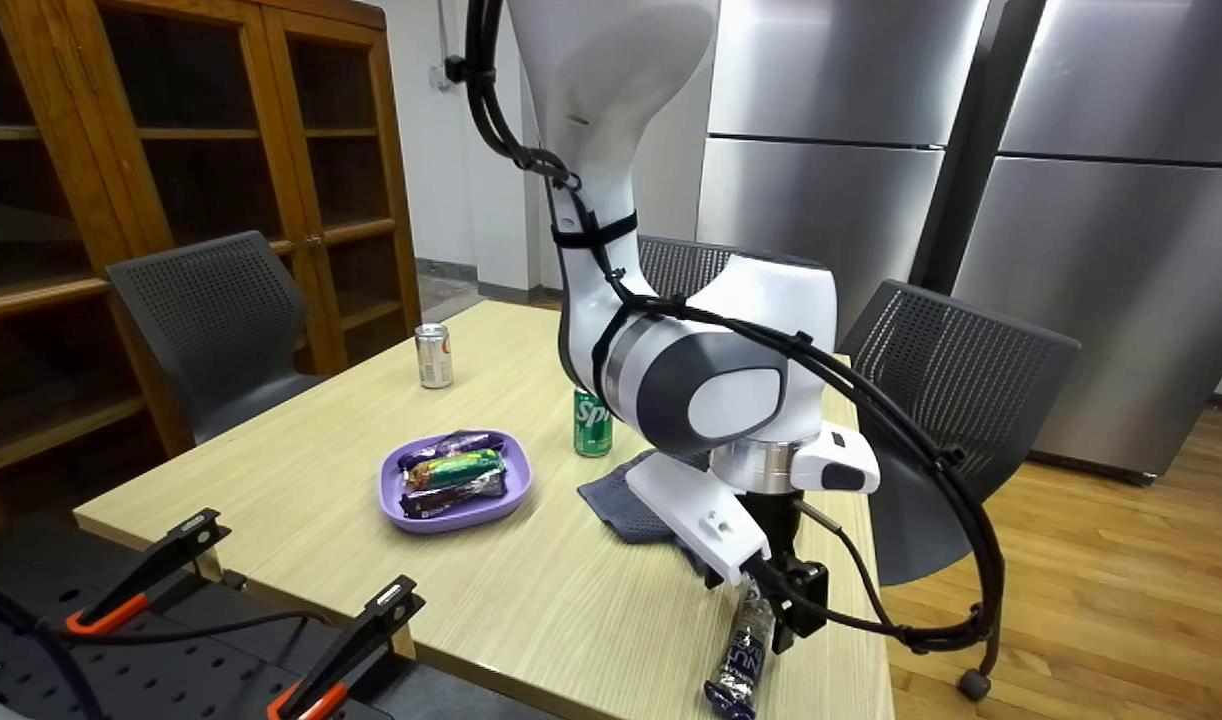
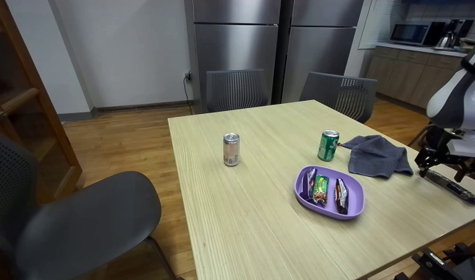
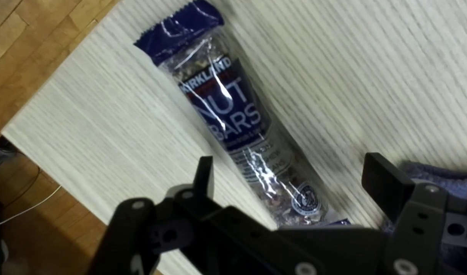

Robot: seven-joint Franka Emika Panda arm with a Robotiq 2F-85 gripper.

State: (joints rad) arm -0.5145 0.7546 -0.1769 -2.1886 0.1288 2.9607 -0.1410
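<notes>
Wrist view: nut bar [image 3: 233, 118] lying on the counter [image 3: 115, 133] near a corner of it, one end under the pincer [image 3: 285, 168].
Pincer: spread wide, holding nothing; its fingers [image 3: 203, 175] stand either side of the bar, a gap showing at each; height above the counter, low.
Bar's long axis: upper left to lower right, meeting the finger-to-finger line at a slant; the printed half reaches out beyond the fingertips.
Gray cloth [image 2: 377, 157]: in an exterior view, crumpled on the counter near the pincer.
</notes>
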